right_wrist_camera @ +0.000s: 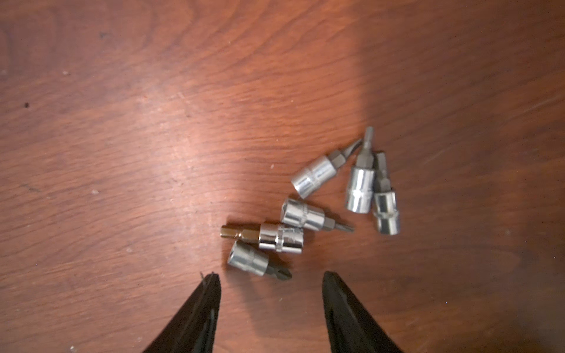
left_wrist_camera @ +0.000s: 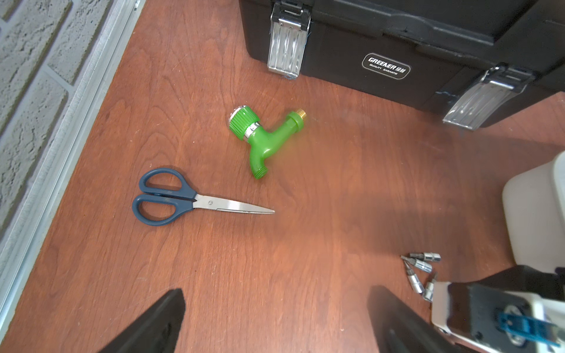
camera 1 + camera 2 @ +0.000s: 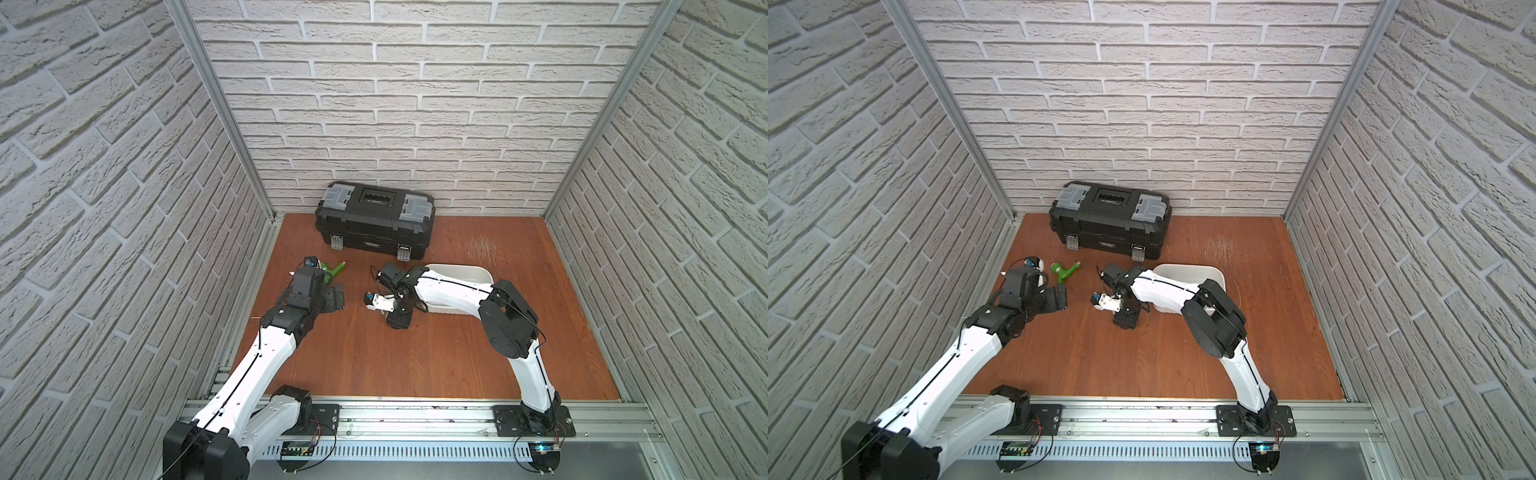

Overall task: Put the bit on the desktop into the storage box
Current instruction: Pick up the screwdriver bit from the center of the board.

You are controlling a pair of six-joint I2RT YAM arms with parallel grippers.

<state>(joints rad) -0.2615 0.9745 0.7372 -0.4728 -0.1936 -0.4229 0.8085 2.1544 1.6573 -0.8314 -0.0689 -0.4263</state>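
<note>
Across the reddish wood-grain desktop [image 3: 415, 353], a black toolbox [image 3: 374, 224] stands behind the shallow white storage box [image 3: 465, 272]. The left gripper [image 2: 276, 292] hangs wide open and empty, well apart from that box. The right gripper [image 1: 270, 276] hovers just beside the box's end, jaws partly apart, gripping nothing. Six bits [image 1: 302, 215] lie clustered on the wood there, each a shiny chrome socket with a metal driver tip.

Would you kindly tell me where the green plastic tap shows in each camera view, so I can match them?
In a top view: green tap left of centre, beside the left arm.
In a top view: again left of centre.
Left wrist: mid-picture, between scissors and black toolbox.
Right wrist: not in it.
Shared landmark: the black toolbox, just behind the tap.
</note>
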